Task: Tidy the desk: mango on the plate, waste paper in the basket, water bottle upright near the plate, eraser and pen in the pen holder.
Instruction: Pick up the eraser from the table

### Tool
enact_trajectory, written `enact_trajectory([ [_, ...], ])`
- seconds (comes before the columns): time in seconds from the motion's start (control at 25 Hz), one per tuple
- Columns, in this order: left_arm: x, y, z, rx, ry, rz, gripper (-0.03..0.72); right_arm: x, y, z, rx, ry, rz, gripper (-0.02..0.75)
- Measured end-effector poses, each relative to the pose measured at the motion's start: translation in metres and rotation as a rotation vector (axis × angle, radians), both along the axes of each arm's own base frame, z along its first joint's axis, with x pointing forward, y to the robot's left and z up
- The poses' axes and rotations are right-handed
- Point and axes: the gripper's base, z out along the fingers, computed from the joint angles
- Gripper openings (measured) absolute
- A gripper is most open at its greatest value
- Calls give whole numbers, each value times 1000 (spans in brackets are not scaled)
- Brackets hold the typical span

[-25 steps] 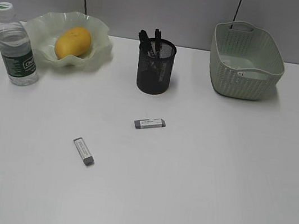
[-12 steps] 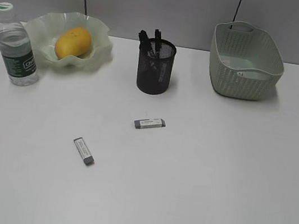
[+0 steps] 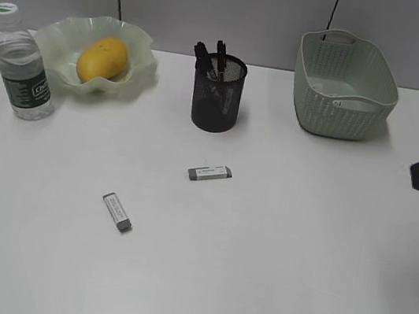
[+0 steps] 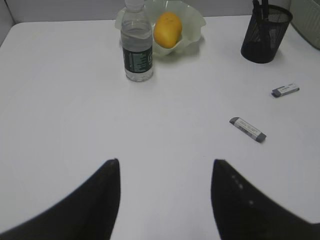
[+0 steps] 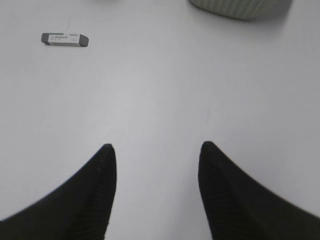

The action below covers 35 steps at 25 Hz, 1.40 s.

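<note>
while the mango point(image 3: 102, 59) sits inside the plate point(image 3: 67, 40), the water bottle point(image 3: 21, 63) stands upright just left of the plate, cap on top. using the pen holder point(image 3: 219, 93) as the reference point: the plate is well to its left, the bottle further left still and a little nearer the camera, and the basket point(image 3: 345, 87) stands to its right, at about the same depth on the desk point(image 3: 281, 256). dark pens point(image 3: 209, 56) stick out of the pen holder's mouth. one eraser point(image 3: 209, 173) lies flat in front of the pen holder, close to it; a second eraser point(image 3: 117, 212) lies further forward and to the left of the holder, apart from the first. i cannot tell whether the basket holds any waste paper.

the left gripper point(image 4: 165, 165) hangs over bare desk with its jaws spread and nothing between them, well in front of the pen holder. the right gripper point(image 5: 156, 149) is likewise spread and empty above bare desk, forward and to the right of the pen holder; in the exterior view only a dark blur of it shows at the right edge.
</note>
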Motion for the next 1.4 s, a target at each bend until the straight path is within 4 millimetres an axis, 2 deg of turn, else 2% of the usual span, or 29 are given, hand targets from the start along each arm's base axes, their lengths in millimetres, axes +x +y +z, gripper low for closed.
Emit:
enact_trajectory([
  [0.2,0,0,0,1,2,1,444,48,32,-20,-52,133,53,426],
  [0.44,0,0,0,2,2,1,444,89,91,-56,-93,296,113,426],
  [0.6,0,0,0,2,2,1,444,115,121,-65,-114,358,125,426],
  [0.8,0,0,0,2,2,1,444,141,147,-63,-113,398,112,426],
  [1.04,0,0,0,2,2,1,444,159,165,-70,-67,472,-17,426],
  [1.4,0,0,0,2,2,1,444,170,198,-104,-21,545,-109,426],
])
